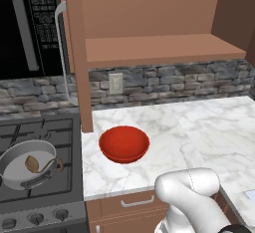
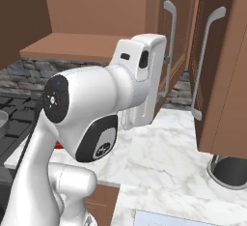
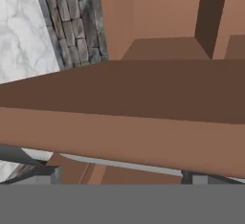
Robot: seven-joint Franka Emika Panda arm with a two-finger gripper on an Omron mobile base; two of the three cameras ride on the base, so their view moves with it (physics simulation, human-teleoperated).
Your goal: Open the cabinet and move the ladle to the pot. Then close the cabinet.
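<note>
The cabinet [image 1: 159, 50] stands open, its inner shelf bare, and its left door [image 1: 74, 53] swings out edge-on beside the microwave. The grey pot [image 1: 15, 152] sits on the stove at the lower left. The tan-brown ladle [image 1: 40, 166] lies inside it, scoop down. In the right base view my white hand [image 2: 143, 70] is raised against a silver bar handle [image 2: 169, 46] of the right door. In the hand view my gripper [image 3: 119, 177] is open, and that door's brown edge [image 3: 119, 117] and the silver bar [image 3: 119, 163] lie close in front of its fingertips [image 3: 50, 174].
A red bowl [image 1: 124, 144] rests on the marble counter [image 1: 199, 127] near the stove. The black microwave [image 1: 25, 23] hangs at upper left. Another brown door with a long handle [image 2: 205, 61] juts out at the right, above a dark round object [image 2: 230, 172].
</note>
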